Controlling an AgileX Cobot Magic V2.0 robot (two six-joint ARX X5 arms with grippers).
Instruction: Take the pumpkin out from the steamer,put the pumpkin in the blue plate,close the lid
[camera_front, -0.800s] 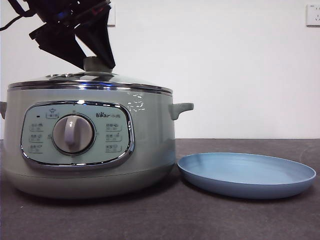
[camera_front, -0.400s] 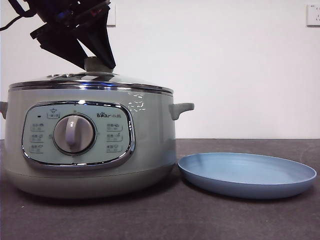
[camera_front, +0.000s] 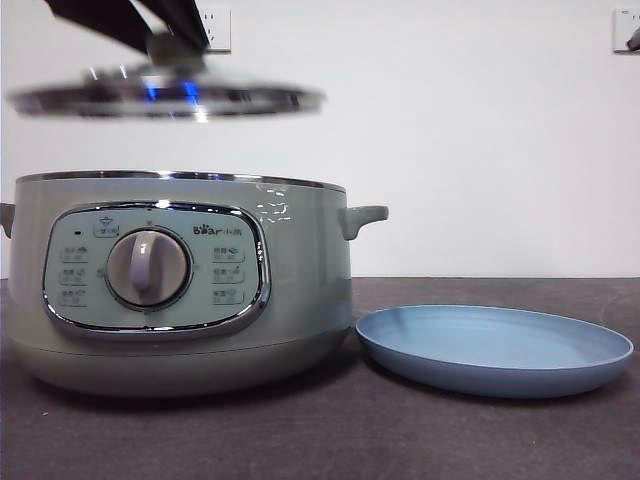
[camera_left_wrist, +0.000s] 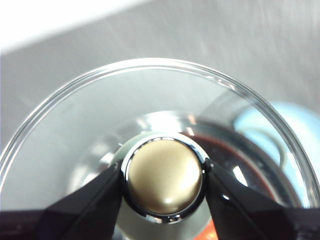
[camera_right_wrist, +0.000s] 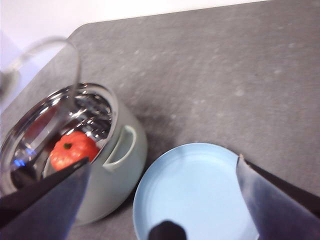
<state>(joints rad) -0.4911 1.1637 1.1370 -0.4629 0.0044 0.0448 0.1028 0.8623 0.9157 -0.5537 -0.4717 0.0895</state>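
The glass lid (camera_front: 165, 98) hangs level above the sage-green steamer (camera_front: 180, 290), clear of its rim. My left gripper (camera_left_wrist: 164, 175) is shut on the lid's pale knob (camera_left_wrist: 164, 181) and enters the front view at the top left (camera_front: 175, 40). The steamer stands open, and the right wrist view shows the orange-red pumpkin (camera_right_wrist: 74, 149) inside it. The blue plate (camera_front: 495, 350) lies empty on the table right of the steamer. My right gripper (camera_right_wrist: 162, 160) is open and empty, held high over the plate (camera_right_wrist: 192, 190).
The dark grey table (camera_front: 330, 440) carries only the steamer and the plate. A white wall with sockets (camera_front: 625, 30) stands behind. The steamer's side handle (camera_front: 362, 217) points toward the plate.
The left gripper has lifted the lid straight up off the steamer, and it is now blurred with motion above the rim. The steamer and the plate have not moved.
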